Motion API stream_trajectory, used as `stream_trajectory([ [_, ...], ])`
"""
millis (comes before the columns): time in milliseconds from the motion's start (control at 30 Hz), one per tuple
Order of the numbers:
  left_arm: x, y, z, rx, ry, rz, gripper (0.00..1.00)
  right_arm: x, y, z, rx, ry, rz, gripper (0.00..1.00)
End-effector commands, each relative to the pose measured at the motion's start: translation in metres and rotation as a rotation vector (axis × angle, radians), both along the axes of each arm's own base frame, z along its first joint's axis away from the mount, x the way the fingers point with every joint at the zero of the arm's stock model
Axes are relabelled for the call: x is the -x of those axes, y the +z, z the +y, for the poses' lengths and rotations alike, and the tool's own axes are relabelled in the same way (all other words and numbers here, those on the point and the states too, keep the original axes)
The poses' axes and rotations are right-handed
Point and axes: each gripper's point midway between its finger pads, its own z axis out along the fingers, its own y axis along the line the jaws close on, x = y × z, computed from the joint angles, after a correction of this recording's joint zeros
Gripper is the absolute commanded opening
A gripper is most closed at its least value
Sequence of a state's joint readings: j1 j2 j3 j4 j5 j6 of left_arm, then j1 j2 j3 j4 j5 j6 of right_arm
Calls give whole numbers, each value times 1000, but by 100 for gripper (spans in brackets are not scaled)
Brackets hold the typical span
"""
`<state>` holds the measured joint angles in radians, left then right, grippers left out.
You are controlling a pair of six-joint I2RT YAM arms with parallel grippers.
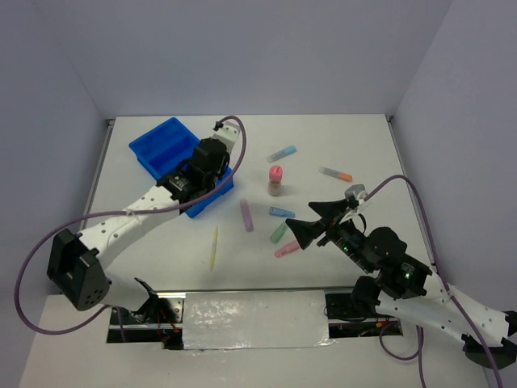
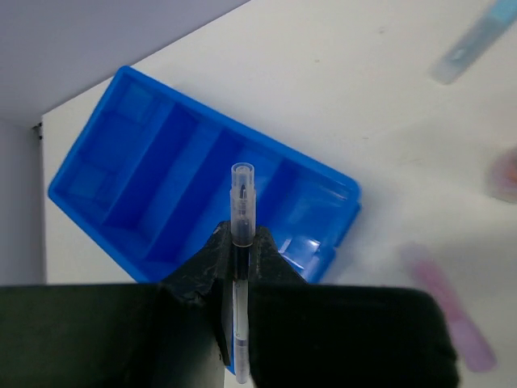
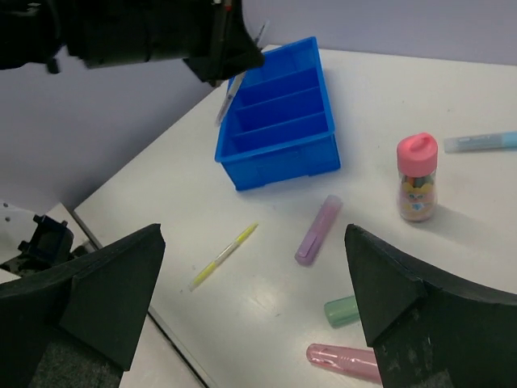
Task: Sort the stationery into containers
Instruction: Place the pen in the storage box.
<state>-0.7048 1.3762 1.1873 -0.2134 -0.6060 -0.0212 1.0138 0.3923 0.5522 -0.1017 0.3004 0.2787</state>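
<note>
While the left tool (image 2: 240,242), clamped on a clear pen (image 2: 240,202), hangs over the blue tray (image 2: 145,178), delivery seems in hand. The next move is probably to align the pen with one compartment and release it. The right tool (image 1: 300,213) hovers, jaws apart and empty, near a pink stick (image 1: 287,250).

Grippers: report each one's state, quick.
Left gripper: shut on the pen.
Right gripper: open, holding nothing.
</note>
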Motion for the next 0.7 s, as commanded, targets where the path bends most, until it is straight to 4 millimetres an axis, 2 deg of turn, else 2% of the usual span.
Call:
stream_trajectory([
  [0,-34,5,-6,-82,-144,-69,0,4,-7,-3,12,6,42,100],
  [67,-48,0,-9,-143,-192,-90,0,15,-3,2,-26,74,35,100],
  [100,-55,-11,-11,-162,-209,-77,0,19,-6,4,-38,95,38,100],
  [133,-64,-19,-7,-177,-218,-64,0,24,0,5,-67,124,25,100],
  [167,-67,-18,-2,-176,-205,-68,0,27,1,5,-79,134,24,100],
  [233,-74,-30,-3,-151,-233,-48,0,29,1,4,-91,146,25,100],
  [267,-76,-36,3,-144,-223,-40,0,31,2,3,-95,149,22,100],
  [300,-78,-40,4,-135,-220,-39,0,31,2,2,-95,147,19,100],
  [333,-79,-41,6,-133,-205,-44,8,32,3,1,-93,148,18,100],
  [400,-81,-48,7,-123,-192,-55,15,35,7,0,-104,161,7,100],
  [533,-82,-70,6,-78,-196,-22,21,40,10,-1,-115,180,0,100],
  [667,-80,-97,5,-69,-192,33,22,39,9,-4,-105,166,4,100],
])
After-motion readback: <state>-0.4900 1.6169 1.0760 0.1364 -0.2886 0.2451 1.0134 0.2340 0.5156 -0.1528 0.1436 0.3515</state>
